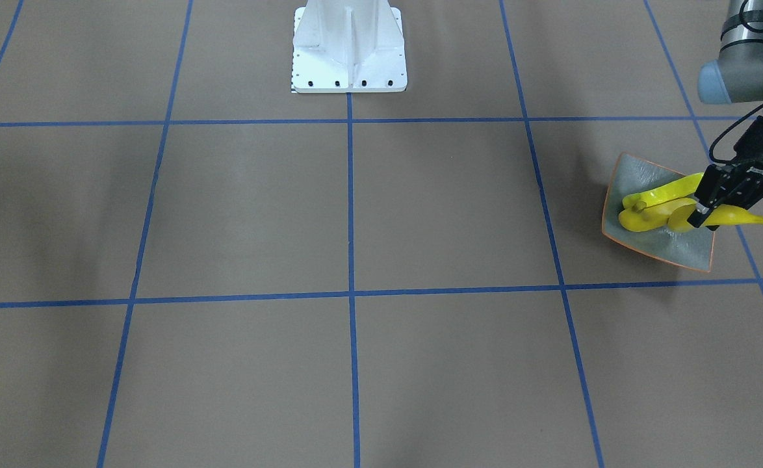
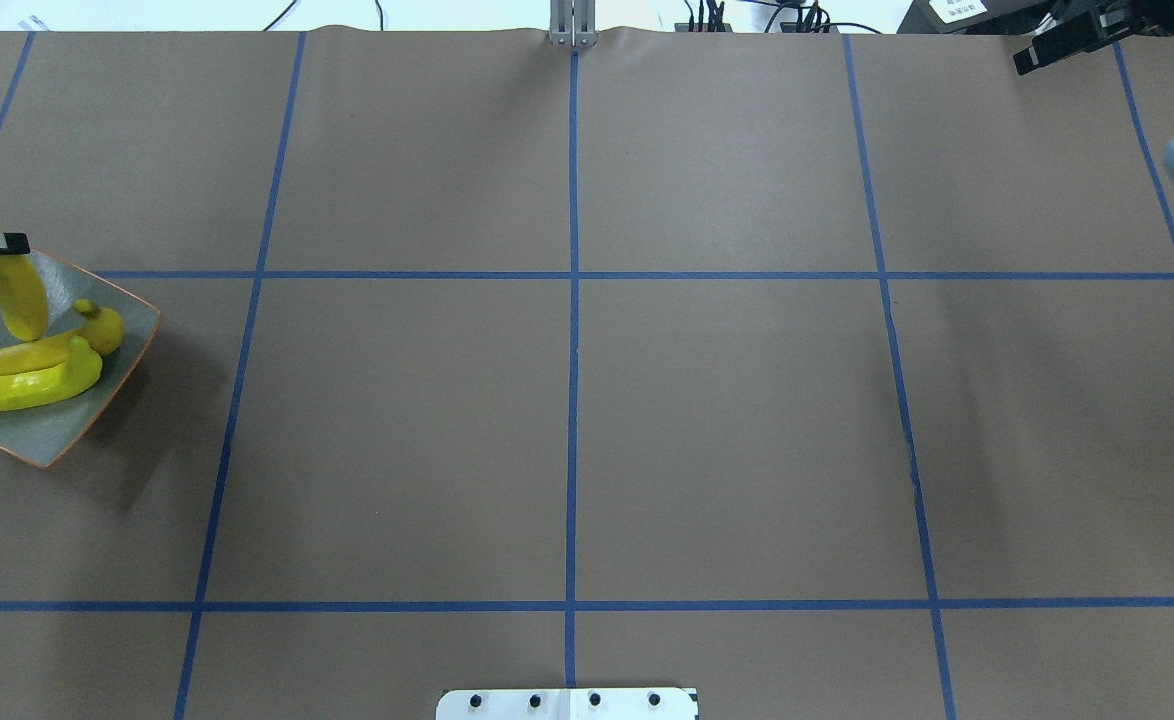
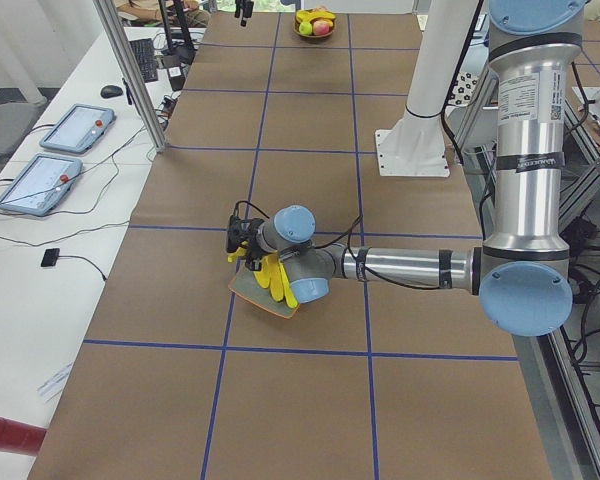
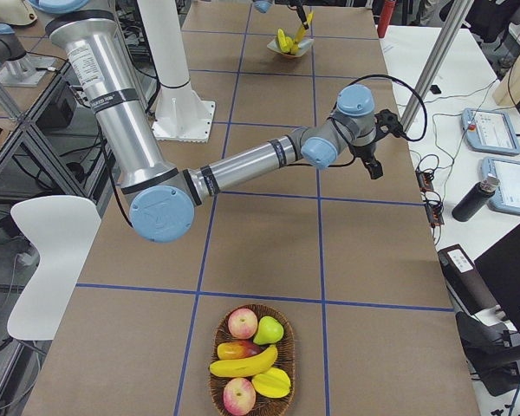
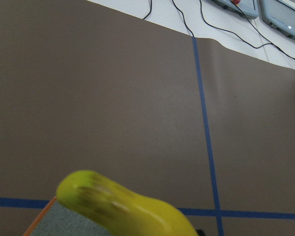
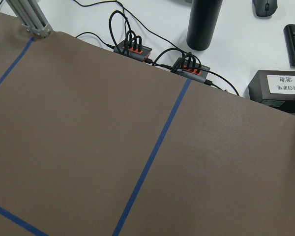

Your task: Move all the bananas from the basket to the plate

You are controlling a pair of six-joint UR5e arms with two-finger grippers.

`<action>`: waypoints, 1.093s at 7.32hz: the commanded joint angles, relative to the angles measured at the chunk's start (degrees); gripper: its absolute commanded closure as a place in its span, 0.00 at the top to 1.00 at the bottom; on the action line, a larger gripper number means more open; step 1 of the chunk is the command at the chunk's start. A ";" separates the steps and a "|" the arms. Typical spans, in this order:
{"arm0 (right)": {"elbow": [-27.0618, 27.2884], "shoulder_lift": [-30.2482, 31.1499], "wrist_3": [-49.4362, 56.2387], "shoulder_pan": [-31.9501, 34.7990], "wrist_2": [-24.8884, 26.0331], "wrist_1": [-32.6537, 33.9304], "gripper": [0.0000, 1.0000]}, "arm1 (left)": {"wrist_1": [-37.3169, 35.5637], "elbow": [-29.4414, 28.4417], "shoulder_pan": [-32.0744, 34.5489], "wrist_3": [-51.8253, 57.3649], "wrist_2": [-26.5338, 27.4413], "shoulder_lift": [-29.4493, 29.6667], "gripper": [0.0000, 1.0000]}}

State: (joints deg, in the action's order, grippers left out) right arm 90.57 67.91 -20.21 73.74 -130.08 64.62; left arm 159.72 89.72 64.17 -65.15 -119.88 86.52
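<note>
Bananas [image 2: 22, 390]: four are counted. Three are at the plate [image 2: 57, 432] and one [image 4: 243, 365] lies in the basket [image 4: 253, 307].

Appearance: each is glossy bright yellow, gently curved, with a small dark-greenish stem tip. The left wrist view shows one rounded end, blurred and close, with faint brown streaks.

Location:
1. Two bananas lie side by side on the plate, lengthwise and touching each other.
2. The held banana [image 2: 9, 295] hangs tilted from the left gripper [image 1: 698, 218]. Its lower end is over the plate, next to the other two. Whether it touches the plate cannot be told.
3. The fourth banana lies across the middle of the basket, among two red apples [image 4: 243, 323], a green pear [image 4: 269, 329] and other fruit.

Plate: one, squarish, grey-green with a thin orange rim and upturned corners. It stands at the robot's left end of the table [image 2: 727, 420], well apart from the basket at the right end.

Left gripper: its fingers are opening around the held banana partway along, with one end sticking out past them.

Right gripper [image 4: 374, 163]: it hangs above bare brown table near the far edge. Its fingers stand fully open.
</note>
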 commanded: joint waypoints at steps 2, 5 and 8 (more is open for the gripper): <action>-0.04 -0.06 0.00 0.09 0.09 0.07 1.00 | -0.02 -0.07 -0.54 0.11 0.61 0.23 0.96; -0.13 0.03 0.00 0.09 0.00 0.24 1.00 | 0.07 0.02 -0.54 0.11 0.53 0.32 0.98; -0.30 5.27 8.39 4.81 -3.94 0.50 1.00 | 0.07 1.95 -0.45 0.02 -0.09 1.63 0.99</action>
State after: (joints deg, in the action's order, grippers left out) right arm 90.30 70.00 -16.87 76.08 -132.22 65.03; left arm 159.78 91.34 63.71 -65.12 -119.92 87.54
